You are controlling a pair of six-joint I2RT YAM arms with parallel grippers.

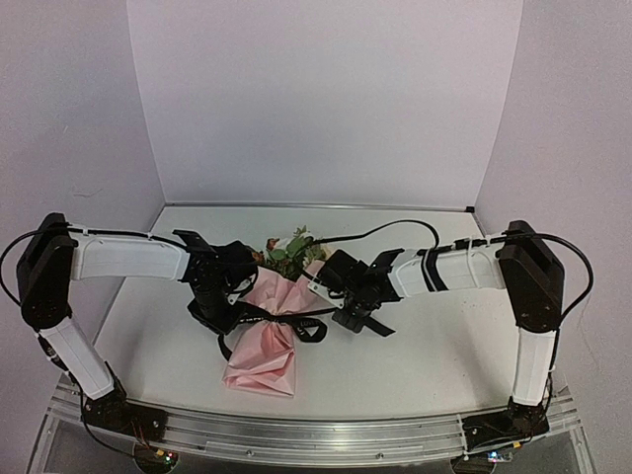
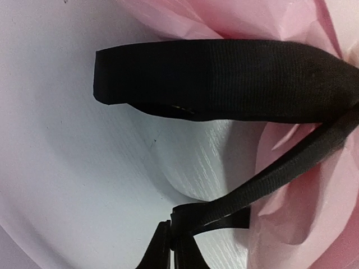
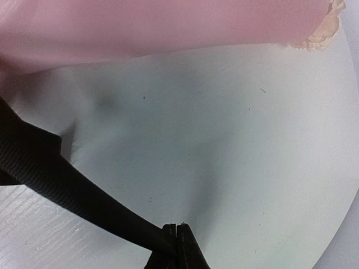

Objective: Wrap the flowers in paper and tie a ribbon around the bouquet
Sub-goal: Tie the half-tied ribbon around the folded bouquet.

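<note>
- The bouquet (image 1: pixel 265 341) lies on the bench (image 1: pixel 434 346) between the two arms. The flowers (image 1: pixel 291 247) point to the far side and the closed end of the paper (image 1: pixel 259 367) points toward the arm bases.
- The ribbon (image 1: pixel 296 321) crosses the paper at about mid-length, with a loop and loose ends on either side. The views do not show whether a knot is already formed.
- The left pincer (image 2: pixel 171 246) is closed, its tips nipping a narrow strand of ribbon that runs taut up to the paper. A wider flat band lies free above it.
- The right pincer (image 3: pixel 178 238) is closed on a second strand, which runs off to the left toward the paper.
- Step in hand, by judgement: draw the two strands apart to cinch the ribbon around the paper.
- Pull both strands outward at an equal rate, low along the bench. An uneven pull is likely to slide or roll the bouquet toward one arm.
- Maintain a firm grip. The ribbon is thin and floppy and sits at the very tips, so it can slip out.
- Stop once the paper gathers snugly. Excess tension may tear the soft paper.
- Route the free band clear of both pincers to avoid snagging it.
</note>
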